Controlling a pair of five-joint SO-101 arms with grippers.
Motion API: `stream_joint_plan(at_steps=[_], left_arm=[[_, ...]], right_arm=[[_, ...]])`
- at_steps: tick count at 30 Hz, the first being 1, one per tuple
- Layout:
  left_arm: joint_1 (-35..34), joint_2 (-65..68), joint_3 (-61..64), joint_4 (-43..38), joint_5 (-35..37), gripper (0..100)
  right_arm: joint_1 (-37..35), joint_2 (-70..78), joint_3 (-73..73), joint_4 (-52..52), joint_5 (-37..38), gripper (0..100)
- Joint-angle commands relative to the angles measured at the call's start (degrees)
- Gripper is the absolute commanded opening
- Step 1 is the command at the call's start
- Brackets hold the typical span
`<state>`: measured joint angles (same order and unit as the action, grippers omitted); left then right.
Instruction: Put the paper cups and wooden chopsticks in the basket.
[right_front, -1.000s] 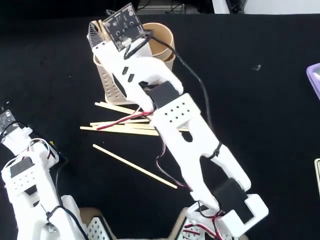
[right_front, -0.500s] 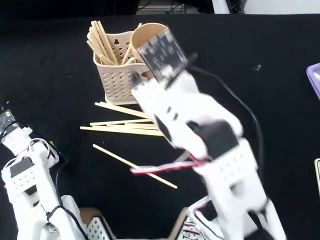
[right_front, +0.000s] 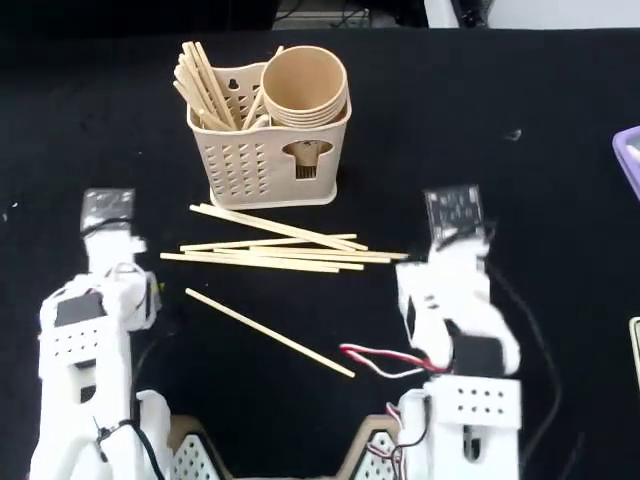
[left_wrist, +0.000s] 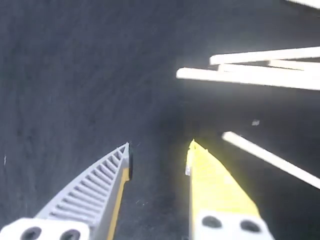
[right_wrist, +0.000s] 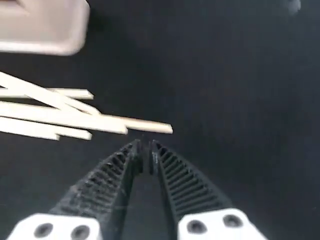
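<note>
A beige perforated basket (right_front: 262, 155) stands at the back of the black table, holding a stack of paper cups (right_front: 304, 84) and several wooden chopsticks (right_front: 200, 80). More chopsticks (right_front: 280, 250) lie in a loose pile in front of it, and a single one (right_front: 268, 332) lies nearer the arms. My left gripper (left_wrist: 157, 152) is open just above the table, beside the pile's ends (left_wrist: 250, 75) and the single chopstick (left_wrist: 272, 158). My right gripper (right_wrist: 144, 151) is shut and empty, just short of the pile's other ends (right_wrist: 145, 126). The basket's corner (right_wrist: 45, 25) lies beyond.
A purple object (right_front: 630, 160) sits at the table's right edge. A red wire (right_front: 385, 362) loops by the right arm's base. Bare black table lies to the right of the basket and pile.
The right arm pulled back from over the basket to its own side, uncovering basket and cups. The left arm came forward toward the chopstick pile.
</note>
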<state>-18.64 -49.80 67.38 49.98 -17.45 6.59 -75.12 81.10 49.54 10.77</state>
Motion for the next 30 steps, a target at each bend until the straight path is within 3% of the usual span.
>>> stream_joint_plan(at_steps=[1,11,16,20,27,30], left_arm=[[5.23,-0.44,-7.60,3.43,-1.05,19],[27.30,-0.44,-15.16,5.80,1.93,19],[33.10,-0.35,-13.93,-0.70,7.56,25],[36.09,-0.35,-10.07,-9.32,13.54,29],[38.20,-0.26,3.30,-39.12,21.63,29],[39.96,-0.26,5.58,-42.02,21.89,29]], right_arm=[[4.40,-5.32,4.97,-5.01,-0.44,4.2],[8.26,-18.51,11.91,-4.75,-4.04,4.2],[10.64,-24.22,14.46,-4.75,-4.13,4.2],[10.81,-27.12,15.69,-4.31,-4.13,4.2],[10.55,-31.52,15.52,0.88,-4.13,4.2],[10.55,-31.87,15.52,1.14,-4.13,4.2]])
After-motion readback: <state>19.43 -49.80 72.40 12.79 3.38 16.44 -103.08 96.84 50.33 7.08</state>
